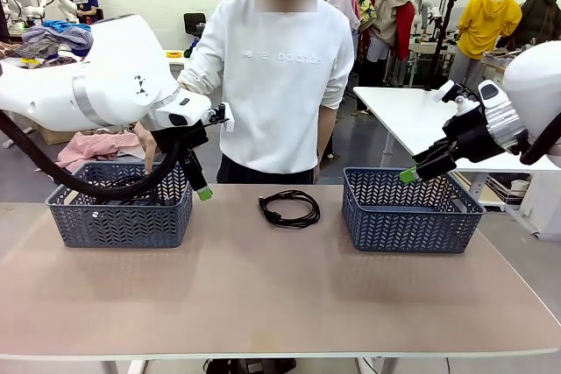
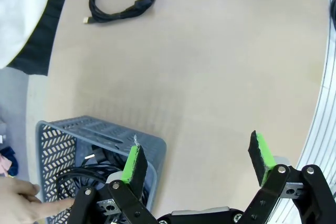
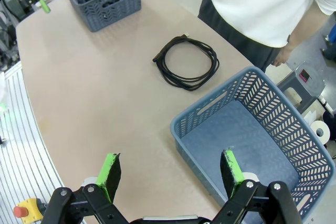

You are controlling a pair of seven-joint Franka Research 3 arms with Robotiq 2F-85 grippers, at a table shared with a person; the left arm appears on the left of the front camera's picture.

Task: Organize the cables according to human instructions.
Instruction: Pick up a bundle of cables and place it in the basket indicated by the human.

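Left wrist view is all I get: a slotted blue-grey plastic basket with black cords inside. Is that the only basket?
Observer: No. A second slotted blue-grey plastic basket stands on the tan table toward the robot's right, with nothing in it.
Operator: Is the other arm busy there?
Observer: The right gripper hangs above that basket's rim, jaws open, holding nothing.
Operator: Whose fingers are by my basket?
Observer: They belong to a person in a white long-sleeved sweatshirt, who stands at the far side and reaches an arm down to the cord-filled basket.
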